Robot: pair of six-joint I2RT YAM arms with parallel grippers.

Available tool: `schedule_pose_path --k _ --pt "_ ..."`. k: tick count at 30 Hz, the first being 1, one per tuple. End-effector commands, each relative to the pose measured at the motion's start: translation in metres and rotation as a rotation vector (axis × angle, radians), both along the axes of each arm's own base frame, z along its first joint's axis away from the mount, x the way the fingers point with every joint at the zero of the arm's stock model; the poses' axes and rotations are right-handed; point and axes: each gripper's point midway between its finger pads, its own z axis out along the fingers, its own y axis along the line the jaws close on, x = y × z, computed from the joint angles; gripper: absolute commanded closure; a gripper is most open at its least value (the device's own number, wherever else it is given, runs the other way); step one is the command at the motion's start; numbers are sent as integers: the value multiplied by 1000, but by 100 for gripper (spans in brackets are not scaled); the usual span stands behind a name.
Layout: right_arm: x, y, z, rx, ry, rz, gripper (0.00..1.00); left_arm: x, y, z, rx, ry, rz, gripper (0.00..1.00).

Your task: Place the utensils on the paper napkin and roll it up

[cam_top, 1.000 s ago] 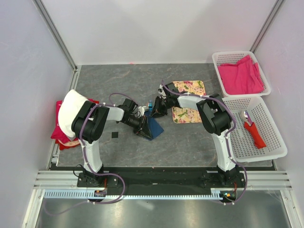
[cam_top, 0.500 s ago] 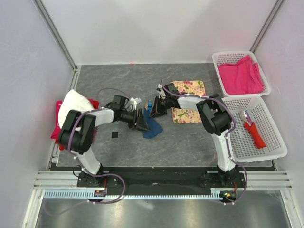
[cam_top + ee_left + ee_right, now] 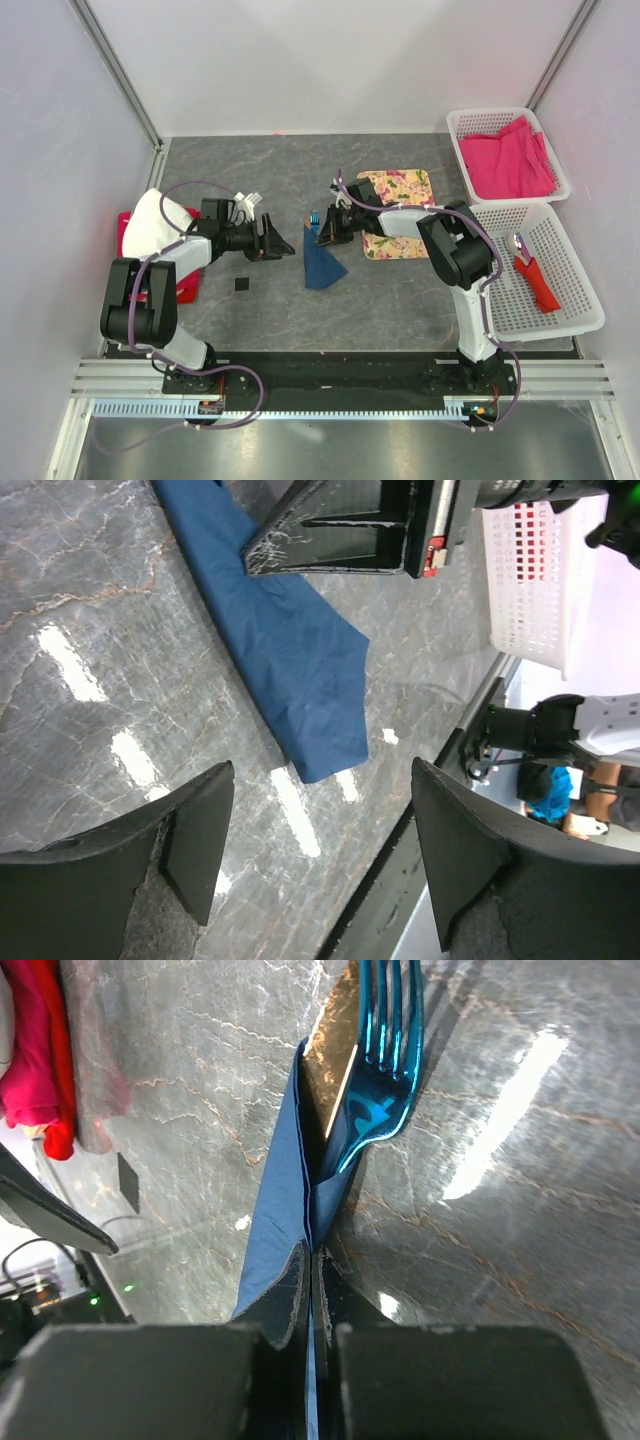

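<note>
One fork [image 3: 380,1070] shows for certain: bright blue and glossy, tines poking out of the narrow end of the napkin [image 3: 322,265]. Whether a second utensil sits inside, I cannot tell. The napkin is dark blue and folded into a long wedge. It lies mid-table, just left of the mat [image 3: 398,215], with its wide tail toward the arm bases. The right gripper [image 3: 326,236] is pinched tight on the napkin's folded edge just below the fork's neck; its wrist view shows the paper sandwiched between closed fingers. The left gripper [image 3: 283,243] stands wide and holds nothing, near the napkin's left side but apart from it. Handling, as I judge it: the paper is thin, limp and nearly weightless, so it will crease where pinched, spring open when let go and tear under a hard pull. The fork is stiff, light and slick, and likely to slide out of the open end if the bundle tips. Best hold: through both layers over the handle, trapping the fork, with the free gripper taking the loose tail.
</note>
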Motion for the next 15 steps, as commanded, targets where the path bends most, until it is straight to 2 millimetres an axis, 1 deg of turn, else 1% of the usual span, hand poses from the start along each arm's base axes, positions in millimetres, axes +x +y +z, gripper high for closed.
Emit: schedule_pose_path --k 1,3,4,6,7,9,10,12,15 --pt "13 -8 12 -23 -132 -17 100 18 1 16 4 -171 -12 23" --pt "13 -7 13 -19 -140 -20 100 19 -2 16 -21 -146 -19 25" --pt "12 -8 12 -19 -138 -19 100 20 -2 11 -24 -121 -14 26" --pt "11 -8 13 -12 -139 -20 100 22 -3 6 -33 -89 7 29" --pt "9 -7 14 -8 -138 -18 100 27 -4 3 -37 -97 17 30" --pt "11 -8 19 4 -152 -23 100 28 -5 -1 -55 -84 31 31" --pt "10 -7 21 6 -153 -21 100 32 -5 0 -61 -103 38 31" --pt "11 -7 28 16 -169 -23 100 34 -5 -6 -61 -88 51 32" --pt "9 -7 33 21 -182 -19 100 39 -5 -14 -59 -64 59 31"
